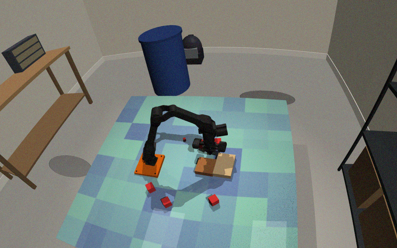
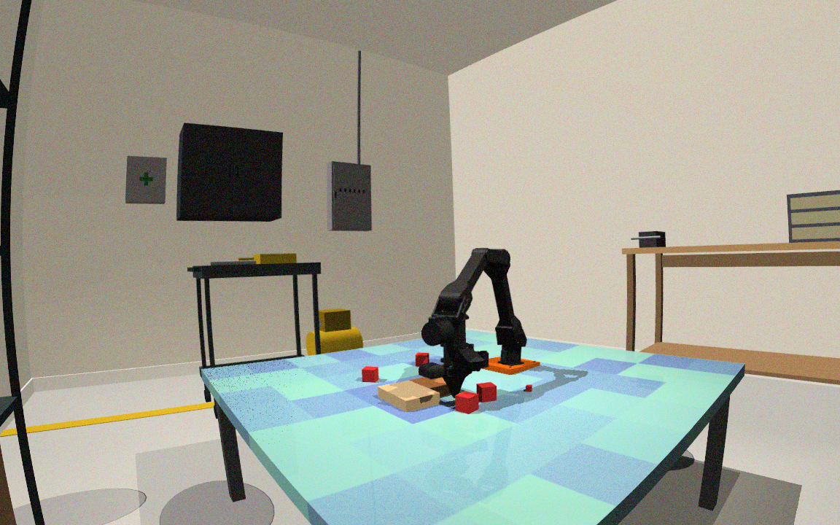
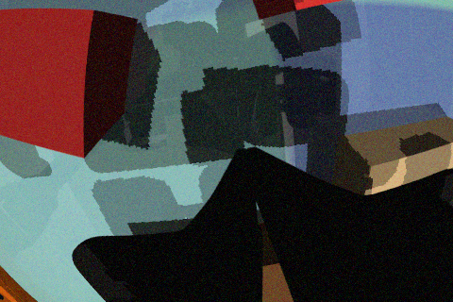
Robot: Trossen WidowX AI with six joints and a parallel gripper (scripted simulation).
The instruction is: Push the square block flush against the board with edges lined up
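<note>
The square block [image 1: 204, 165] [image 2: 434, 385] is darker brown. The board [image 1: 224, 164] [image 2: 407, 394] [image 3: 387, 143] is light tan and longer. They lie flat side by side and appear to touch in the top view. Their near edges look about even there; the board reaches farther back. Whether a whole side touches is too small to tell. My gripper [image 1: 214, 153] [image 2: 455, 393] [image 3: 247, 158] is shut and empty, pointing down low at the far side of the block, near the board. Contact is unclear. In the wrist view the fingers hide most of the block.
Red cubes [image 1: 217, 140] [image 2: 467, 402] [image 3: 42, 75] stand close behind the gripper. Other red cubes [image 1: 150, 187] [image 1: 166, 202] [image 1: 213, 200] lie on the near side. A tiny red cube [image 1: 184, 139] [image 2: 528, 387] lies farther back. The orange base plate [image 1: 160, 165] is left of the block.
</note>
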